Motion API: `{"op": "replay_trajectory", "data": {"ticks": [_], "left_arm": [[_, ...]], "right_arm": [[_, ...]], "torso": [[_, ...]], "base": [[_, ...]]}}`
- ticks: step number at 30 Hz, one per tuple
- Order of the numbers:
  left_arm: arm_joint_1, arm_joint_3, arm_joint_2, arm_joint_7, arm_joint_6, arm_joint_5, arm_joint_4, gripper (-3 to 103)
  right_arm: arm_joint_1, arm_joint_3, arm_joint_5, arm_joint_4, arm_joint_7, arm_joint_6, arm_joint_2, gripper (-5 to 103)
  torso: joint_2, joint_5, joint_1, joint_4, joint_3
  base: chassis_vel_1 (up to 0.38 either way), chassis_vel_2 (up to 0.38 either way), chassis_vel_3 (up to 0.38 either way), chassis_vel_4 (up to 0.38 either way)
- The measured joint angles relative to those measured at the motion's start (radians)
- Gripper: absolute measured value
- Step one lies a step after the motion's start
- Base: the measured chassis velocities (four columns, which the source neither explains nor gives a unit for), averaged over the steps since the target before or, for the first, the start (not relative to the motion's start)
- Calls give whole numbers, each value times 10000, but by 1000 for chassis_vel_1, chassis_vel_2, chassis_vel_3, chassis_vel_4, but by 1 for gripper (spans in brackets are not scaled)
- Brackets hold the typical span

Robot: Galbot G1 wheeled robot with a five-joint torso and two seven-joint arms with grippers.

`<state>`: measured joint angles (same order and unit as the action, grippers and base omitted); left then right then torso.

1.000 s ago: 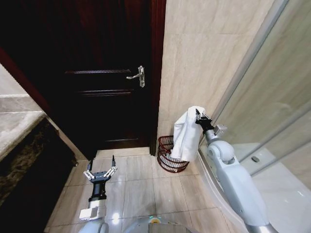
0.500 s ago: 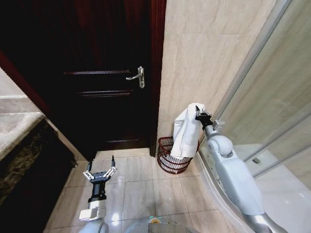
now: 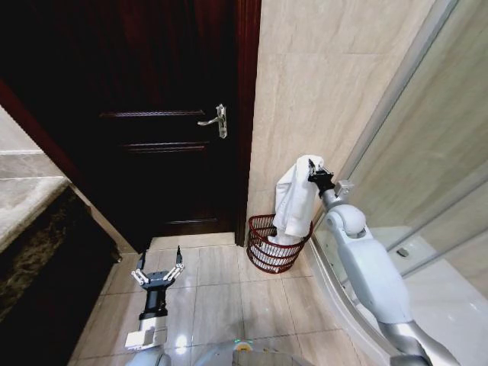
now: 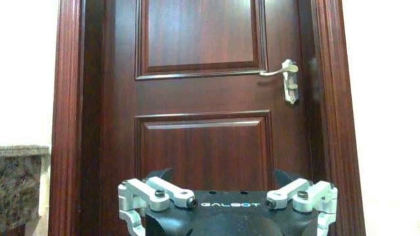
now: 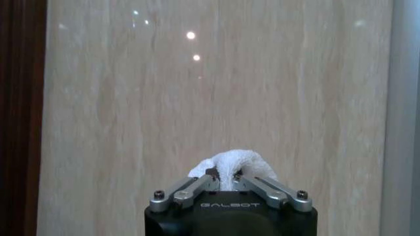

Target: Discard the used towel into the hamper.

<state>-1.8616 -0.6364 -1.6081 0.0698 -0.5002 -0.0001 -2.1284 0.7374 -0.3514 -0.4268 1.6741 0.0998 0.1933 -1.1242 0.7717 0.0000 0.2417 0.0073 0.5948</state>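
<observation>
Head view: right gripper (image 3: 315, 175) clamped on white towel (image 3: 293, 200), hanging above hamper (image 3: 268, 245) by tiled wall (image 3: 320, 84), beside glass screen (image 3: 427, 152). Left gripper (image 3: 158, 272) splayed, pointing level at door.
Left wrist view: door (image 4: 203, 98), handle (image 4: 285, 78).
Right wrist view: towel pinched.

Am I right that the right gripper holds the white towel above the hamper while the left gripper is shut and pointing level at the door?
Not quite: the left gripper is open, its fingers spread, as the head view shows. The rest holds: the right gripper holds the towel above the hamper.
</observation>
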Motion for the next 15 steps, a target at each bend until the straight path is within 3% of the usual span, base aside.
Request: {"op": "replay_trajectory", "data": {"ticks": [11, 15], "left_arm": [[113, 48, 0, 11, 21, 110, 53, 100], [134, 34, 0, 12, 21, 81, 66, 100]], "right_arm": [[-123, 366, 986, -1755, -550, -1049, -603, 5], [-252, 485, 1029, -1842, -522, -1131, -813, 5]], "torso": [[0, 0, 0, 0, 1], [0, 1, 0, 0, 2]], "base": [[0, 0, 0, 0], [0, 0, 0, 0]]}}
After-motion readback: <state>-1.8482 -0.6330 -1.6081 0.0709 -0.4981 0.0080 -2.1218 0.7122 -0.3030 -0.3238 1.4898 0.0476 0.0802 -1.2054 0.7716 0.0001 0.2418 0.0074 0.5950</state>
